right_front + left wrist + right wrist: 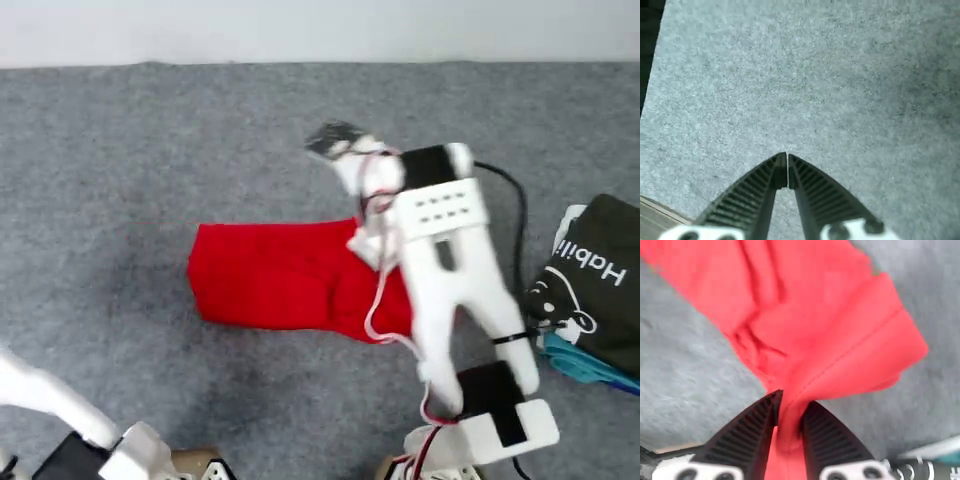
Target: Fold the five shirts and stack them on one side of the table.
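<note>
1. High view: the right arm (445, 260) rises from its base at the near edge and leans out over the grey felt (120, 180). Its wrist end sits above the right end of the red shirt (270, 275). The shirt lies roughly folded and stretches from that wrist toward the left arm's side. The left arm (60, 400) stays low at the near left corner, well apart from the shirt.
2. High view, writing: the stack of folded shirts (595, 300) lies on the outer side of the right arm, near it but not touching. Its top piece, a dark shirt (610, 235), carries white lettering and a small cartoon bear. A teal shirt (585, 362) shows underneath.
3. Left wrist view: the left gripper (787, 158) is closed, its ribbed jaws meeting at the tips with nothing between them. It is poised over bare felt, with a wooden edge (657, 212) just behind one jaw.
4. Right wrist view: the right gripper (790, 401) is clamped on a pinched fold of the red shirt, with cloth running down between the jaws. The rest of the shirt fans out ahead of the tips over the felt. Beside one jaw, a sliver of teal and some dark cloth with white print show, too little to read.
</note>
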You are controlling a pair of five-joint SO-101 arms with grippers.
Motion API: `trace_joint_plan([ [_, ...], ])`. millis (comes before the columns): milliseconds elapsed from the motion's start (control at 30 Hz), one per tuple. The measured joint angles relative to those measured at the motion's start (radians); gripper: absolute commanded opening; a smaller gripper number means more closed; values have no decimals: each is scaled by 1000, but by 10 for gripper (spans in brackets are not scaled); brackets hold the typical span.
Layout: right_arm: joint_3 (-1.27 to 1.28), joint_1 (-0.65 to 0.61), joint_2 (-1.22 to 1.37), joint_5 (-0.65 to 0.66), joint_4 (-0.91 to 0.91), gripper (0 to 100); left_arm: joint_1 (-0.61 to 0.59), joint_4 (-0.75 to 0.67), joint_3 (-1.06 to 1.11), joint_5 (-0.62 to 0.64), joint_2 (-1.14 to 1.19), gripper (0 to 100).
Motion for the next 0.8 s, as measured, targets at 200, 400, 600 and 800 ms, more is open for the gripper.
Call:
trace_joint_plan([
  [200, 0, -173, 12, -54, -117, 9, 26, 0, 216, 0, -104, 14],
  [400, 0, -261, 123, -54, -258, 9, 26, -46, 443, -32, -226, 14],
  [600, -130, -276, 270, -54, -315, 9, 26, -130, 632, -32, -358, 14],
  [800, -361, -305, 466, -54, -292, 9, 26, -155, 761, -32, -457, 14],
])
